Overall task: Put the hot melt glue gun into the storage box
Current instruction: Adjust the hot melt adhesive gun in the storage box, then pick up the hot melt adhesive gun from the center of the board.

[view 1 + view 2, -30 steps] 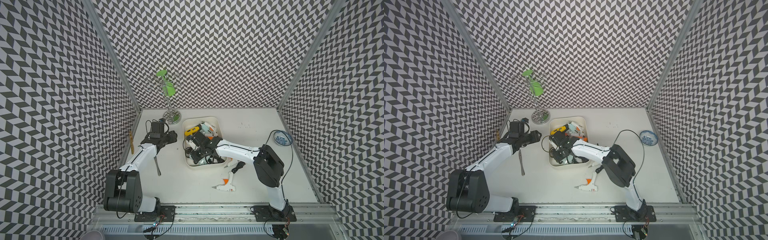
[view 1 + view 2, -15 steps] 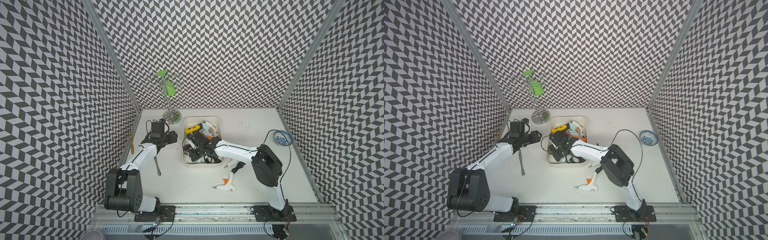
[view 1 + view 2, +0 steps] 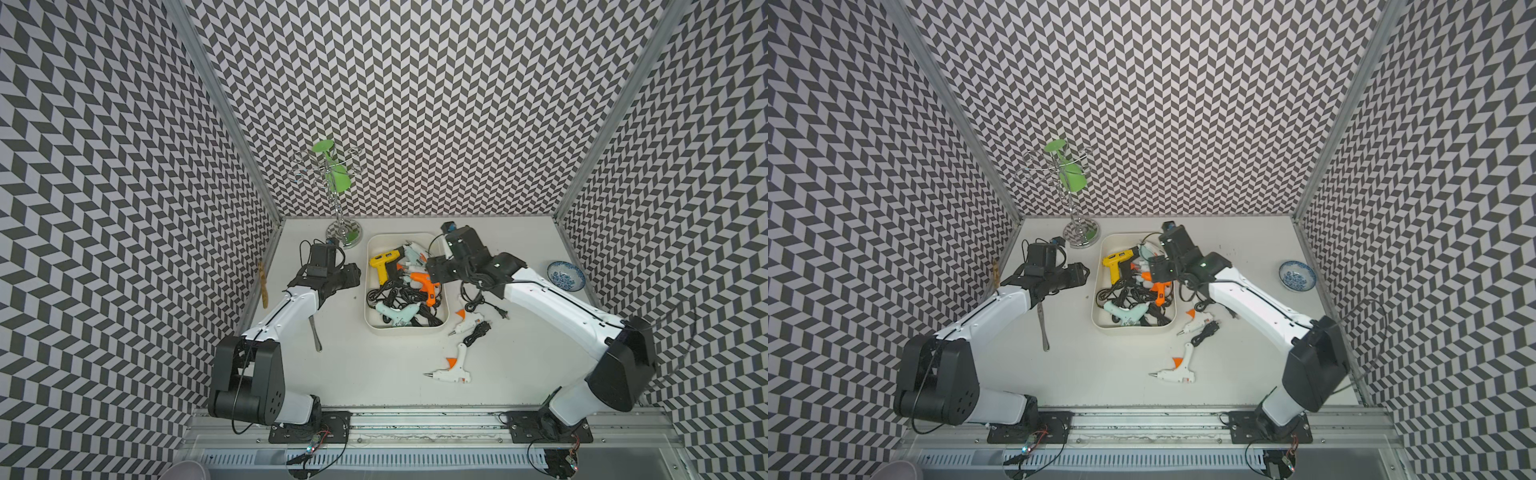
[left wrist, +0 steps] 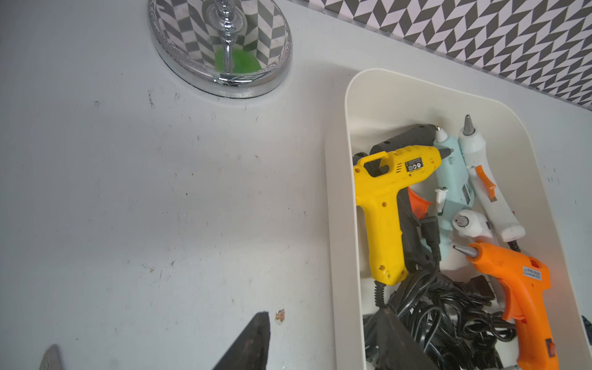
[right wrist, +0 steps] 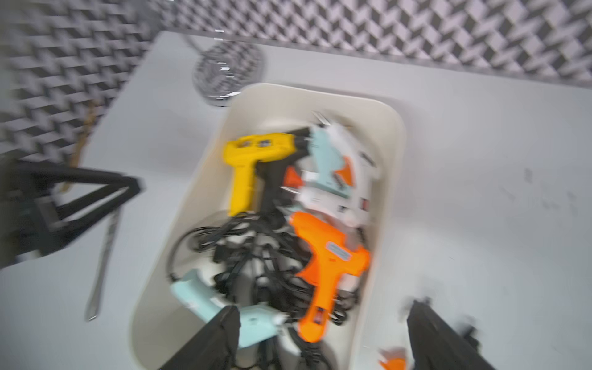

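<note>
- State: right gripper [image 5: 323, 307] has its jaws wide apart with nothing between them; it hangs over the right-hand rim of the storage box [image 3: 367, 291]
- State: left gripper [image 4: 323, 315] has its jaws apart and empty, just beside the box's opposite wall
- Location: several glue guns lie in the box among tangled black cords [image 3: 395, 293]; two white ones remain on the table, the near white glue gun [image 3: 468, 324] just beside the box and the far white glue gun [image 3: 451, 370] nearer the front
- Hazard: the near gun lies close to the wall; a descending finger may strike the rim and shove the box
- Hazard: the loose cord bundle [image 3: 478, 332] beside it may snag or trail outside on lifting; a grip on the tapered barrel may slip
</note>
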